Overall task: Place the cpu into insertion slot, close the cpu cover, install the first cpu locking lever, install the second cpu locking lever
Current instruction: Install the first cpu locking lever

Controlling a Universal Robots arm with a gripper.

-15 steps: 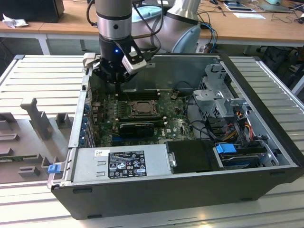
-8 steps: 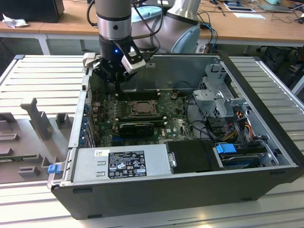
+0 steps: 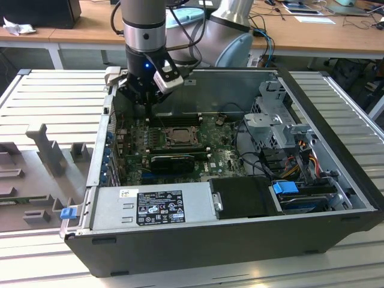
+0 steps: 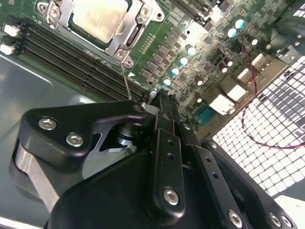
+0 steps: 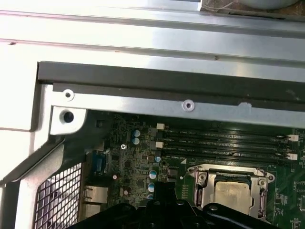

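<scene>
cpu [image 3: 180, 135] lies seated in its slot on the motherboard, toward the far side of the case and the exterior view's left.

a slatted metal counter [image 3: 54, 96] carries the open computer case [image 3: 210, 246]. inside it the green motherboard [image 3: 223, 157] lies flat. the arm [image 3: 144, 24] reaches down over the far corner at the exterior view's left, with the tool [image 3: 149, 110] just left of the socket. the tool's fingers look drawn together, and i see nothing clamped between them.

the cpu cover [image 4: 125, 37] appears folded down around the chip. a thin locking lever [image 4: 126, 78] stands up from the socket corner, its free end just beside the tool's tip. i judge the first lever to be the step in hand.

to do it well, i would bear on the lever near its free end and push steadily. the wire looks springy and could slip off a narrow tip. the tool should also stay clear of the memory slots [image 4: 71, 62] beside the socket.

the exterior view gives the tool's place within the case, but the socket is small there. the second wrist view makes the lever and its closeness to the tip plain. the first wrist view shows the far case wall [image 5: 157, 78], the cover's frame and the chip.
</scene>
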